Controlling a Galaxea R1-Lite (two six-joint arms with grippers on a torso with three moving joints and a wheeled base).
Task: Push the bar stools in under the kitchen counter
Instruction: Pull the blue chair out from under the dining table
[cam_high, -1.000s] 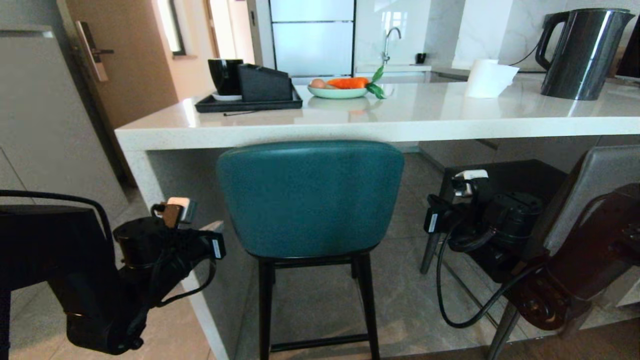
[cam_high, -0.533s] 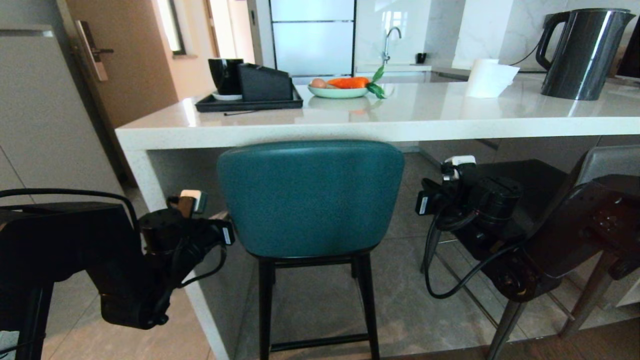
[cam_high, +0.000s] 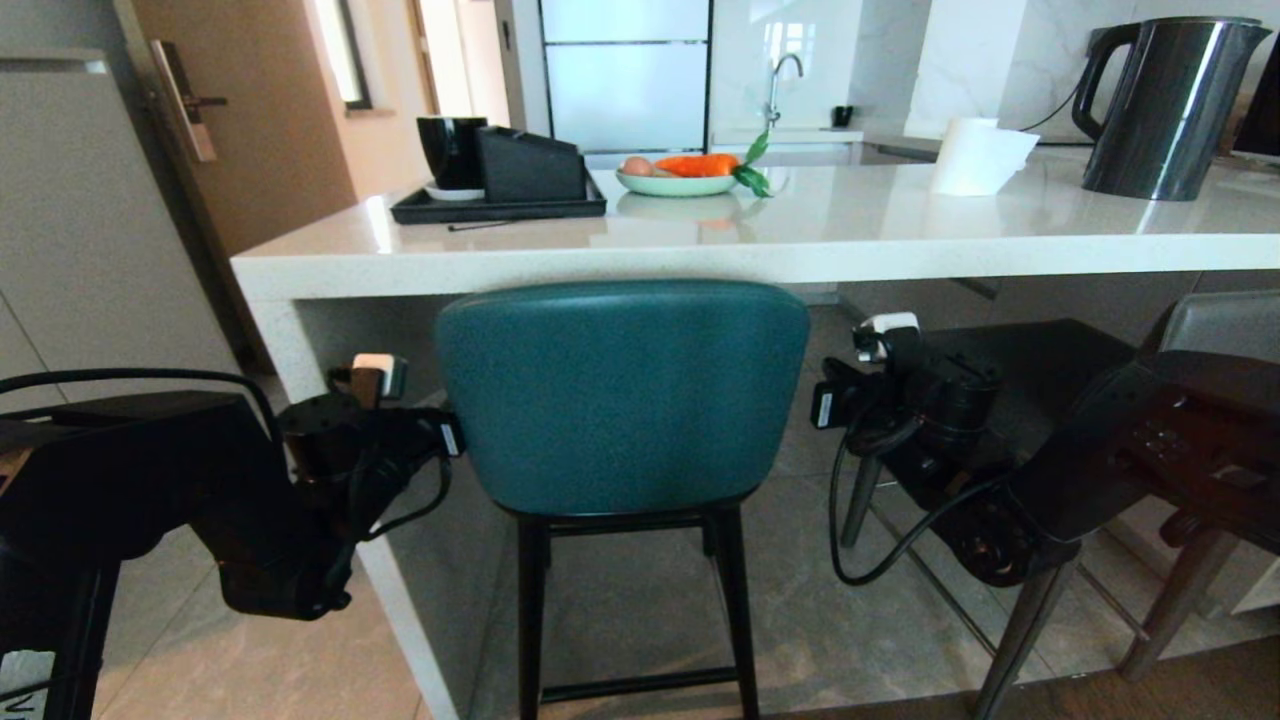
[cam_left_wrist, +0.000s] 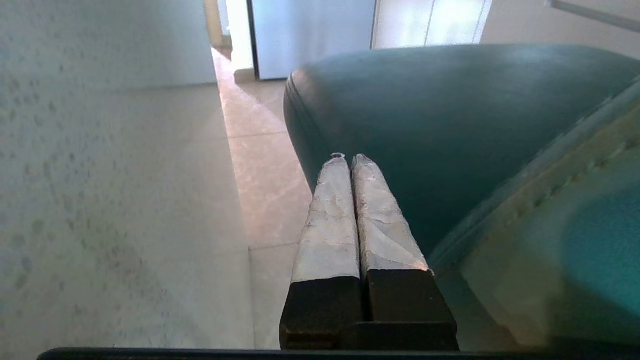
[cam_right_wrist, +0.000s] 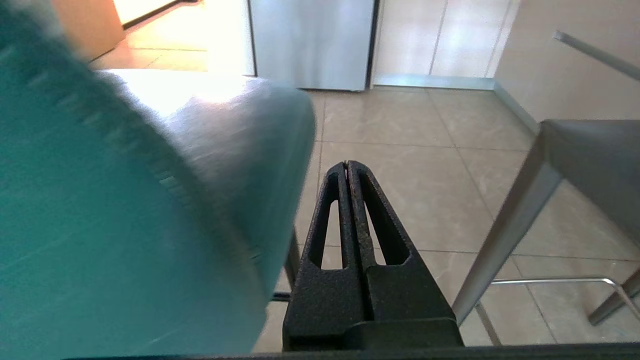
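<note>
- The teal rounded leather-backed stool (cam_high: 620, 395) on thin black legs stands dead centre, its back just below the white speckled stone worktop (cam_high: 800, 225) edge.
- Left pincer (cam_left_wrist: 348, 159), clenched with nothing in it, sits at the back's nine o'clock edge, beside the white side panel (cam_high: 330, 350).
- Right pincer (cam_right_wrist: 347, 165), clenched and empty, is at three o'clock of the teal back.
- The dark grey stool (cam_high: 1215, 330) with grey legs waits further toward three o'clock.

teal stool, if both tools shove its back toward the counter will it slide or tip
The teal stool is tall on thin black legs, so a push high on its back probably tips it before it slides. The smooth tile floor should let the legs skid. The padded back likely gives slightly.
</note>
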